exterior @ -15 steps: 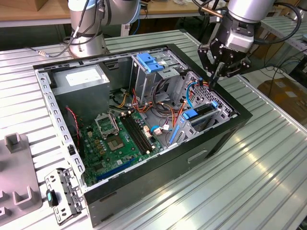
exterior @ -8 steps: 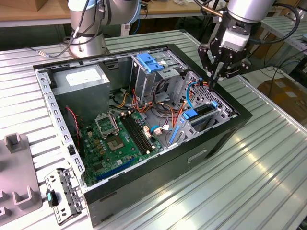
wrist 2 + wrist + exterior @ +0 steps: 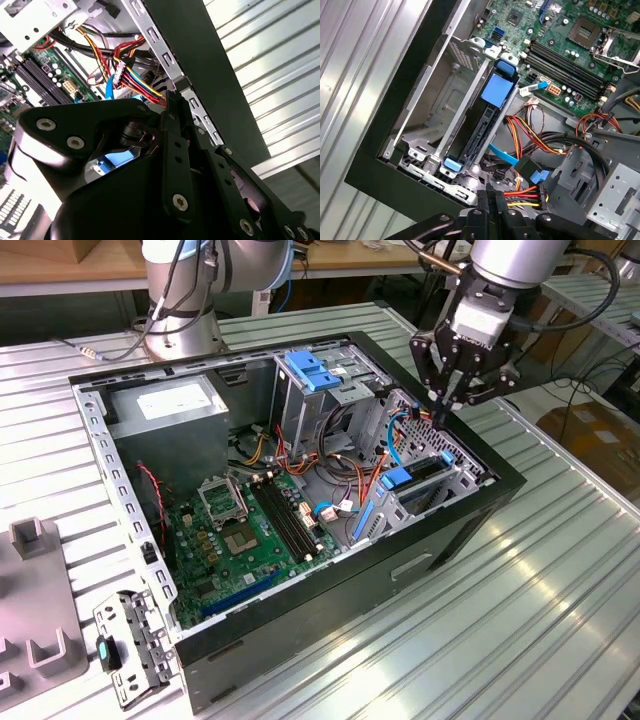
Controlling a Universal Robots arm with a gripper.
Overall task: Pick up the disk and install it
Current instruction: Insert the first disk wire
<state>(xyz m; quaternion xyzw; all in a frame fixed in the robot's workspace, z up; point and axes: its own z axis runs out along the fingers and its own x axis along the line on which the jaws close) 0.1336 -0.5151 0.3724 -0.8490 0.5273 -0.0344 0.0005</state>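
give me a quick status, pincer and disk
Pincer shut, empty, above the case's drive cage. Disk seated in bay slot, blue frame showing. Cable bundle beside the pincer.

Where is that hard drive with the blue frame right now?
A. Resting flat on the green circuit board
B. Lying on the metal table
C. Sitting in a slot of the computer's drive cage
C: the disk stands in the metal drive cage inside the computer case, below the gripper.

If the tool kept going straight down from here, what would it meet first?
Probably the bundle of cables just below the tool, beside the drive bay holding the disk; depth is uncertain.
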